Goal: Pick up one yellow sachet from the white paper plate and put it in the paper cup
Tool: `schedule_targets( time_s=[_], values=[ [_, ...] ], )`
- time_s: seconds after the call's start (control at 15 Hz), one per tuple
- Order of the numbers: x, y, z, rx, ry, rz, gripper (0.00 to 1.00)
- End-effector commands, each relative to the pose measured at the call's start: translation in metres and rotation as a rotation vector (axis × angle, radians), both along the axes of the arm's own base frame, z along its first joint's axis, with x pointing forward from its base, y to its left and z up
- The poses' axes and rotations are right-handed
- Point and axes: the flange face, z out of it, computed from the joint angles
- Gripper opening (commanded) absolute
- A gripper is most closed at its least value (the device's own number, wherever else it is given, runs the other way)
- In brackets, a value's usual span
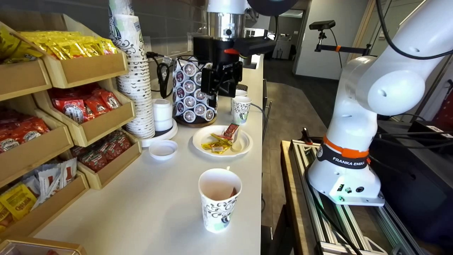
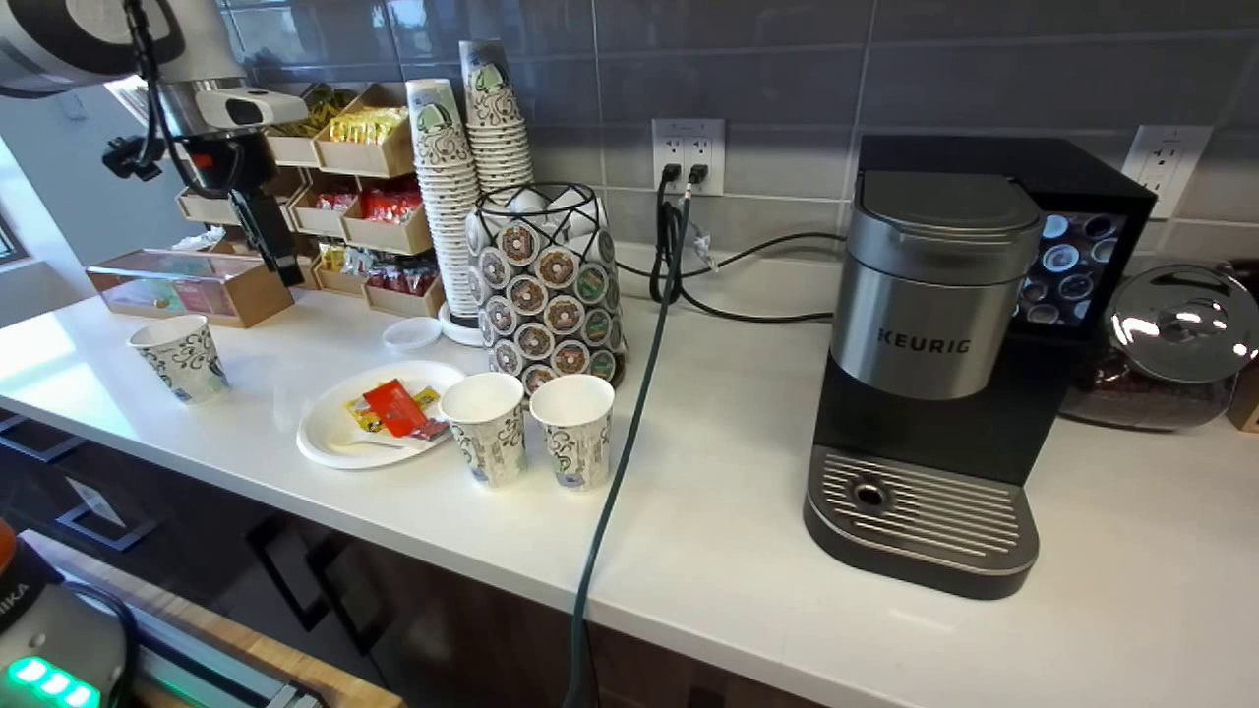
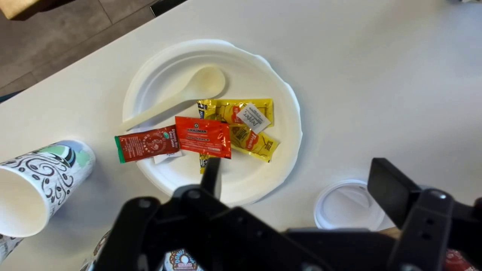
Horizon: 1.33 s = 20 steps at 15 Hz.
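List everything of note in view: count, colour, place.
white paper plate: one, white, counter
yellow sachets: at least two, yellow, plate
sauce packets: two, red, plate
small packets: two, white, plate
spoon: one, cream, plate
paper cup: one, white, standing alone
unclear item: one, reddish, in cup
other cups: two, white, beside plate
dish: one, white, near plate
cup stacks: two, white, counter
coffee pods: many, multicoloured, near stacks
bins: several, tan, near stacks
coffee maker: one, grey-black, counter
gripper: one, black, over counter
arm: one, white, beside counter

Overhead wrist view, oblique exteriors, plate point(image 3: 260, 180) shared
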Motion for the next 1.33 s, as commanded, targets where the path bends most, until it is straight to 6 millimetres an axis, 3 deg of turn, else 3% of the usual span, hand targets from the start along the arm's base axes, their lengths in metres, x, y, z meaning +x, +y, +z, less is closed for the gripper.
schedule_targets(
  time_s=[0.0, 0.27, 0.6, 0.87, 1.27],
  values=[
    [0.001, 0.001, 0.002, 0.000, -0.003, 0.002, 1.00],
    [0.001, 0.002, 0.003, 0.001, -0.006, 0.005, 1.00],
    [0.007, -0.004, -0.014, 0.036, -0.001, 0.326, 1.00],
    [0.015, -0.025, -0.041, 0.046, -0.019, 0.548, 1.00],
    [0.039, -0.051, -0.100, 0.022, 0.004, 0.863, 1.00]
  ],
)
